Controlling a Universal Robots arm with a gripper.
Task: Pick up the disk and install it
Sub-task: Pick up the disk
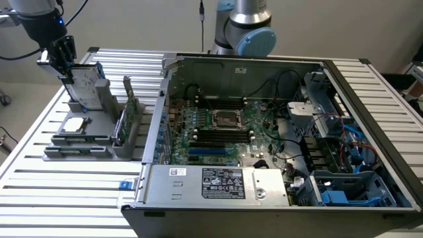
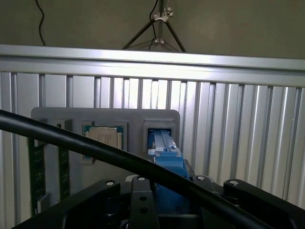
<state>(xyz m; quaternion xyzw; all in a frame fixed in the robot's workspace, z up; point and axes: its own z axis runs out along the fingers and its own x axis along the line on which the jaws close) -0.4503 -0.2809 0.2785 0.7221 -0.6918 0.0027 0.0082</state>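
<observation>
One gripper (image 1: pixel 65 73) is hanging over the grey fixture tray (image 1: pixel 79 151) at the exterior view's left, and its fingers are apparently clamping the upper edge of the disk (image 1: pixel 87 88), although the contact is partly hidden. The disk is standing upright in the tray's far-end slot, with its blue carrier frame (image 2: pixel 167 160) running between the fingers, well apart from the open computer case (image 1: pixel 264 134).

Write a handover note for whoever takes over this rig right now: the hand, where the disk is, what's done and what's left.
Hand: at the top edge of the disk; a firm grip can't be confirmed.
Disk: upright in its slot in the grey holder, at the exterior view's left, outside the open computer case.
Done: the hand is positioned on the disk.
Left: the disk is not yet lifted out or installed in the case.
</observation>
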